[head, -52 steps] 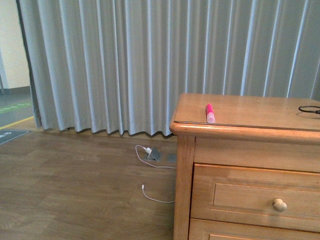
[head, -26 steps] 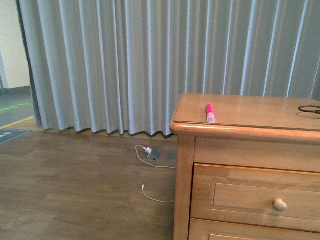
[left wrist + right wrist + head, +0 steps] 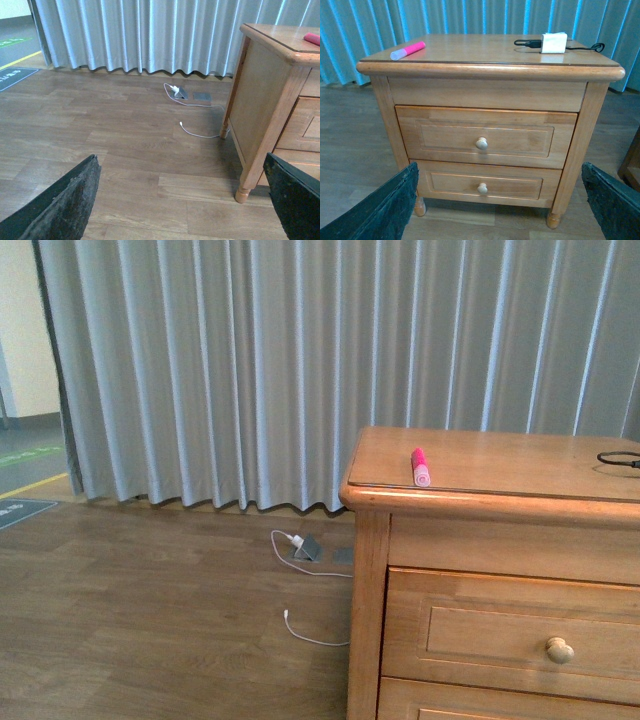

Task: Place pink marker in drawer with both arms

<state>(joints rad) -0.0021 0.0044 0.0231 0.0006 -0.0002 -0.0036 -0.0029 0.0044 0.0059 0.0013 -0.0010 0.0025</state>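
Observation:
The pink marker [image 3: 420, 467] lies on top of the wooden dresser [image 3: 480, 540] near its front left corner, pale end toward me; it also shows in the right wrist view as the pink marker [image 3: 408, 50] and at the edge of the left wrist view [image 3: 312, 38]. The top drawer [image 3: 485, 136] is closed, its round pale knob [image 3: 481, 144] in the middle. My right gripper [image 3: 500, 210] is open, well back from the dresser front and facing it. High over the floor, in front and to the left of the dresser, my left gripper [image 3: 182, 205] is open and empty. Neither arm shows in the front view.
A second drawer [image 3: 482, 186] sits below the top one. A white charger block [image 3: 554, 42] with a black cable rests on the dresser's front right. A white cable [image 3: 300, 550] and a floor socket lie on the wooden floor before the grey curtain [image 3: 300, 360].

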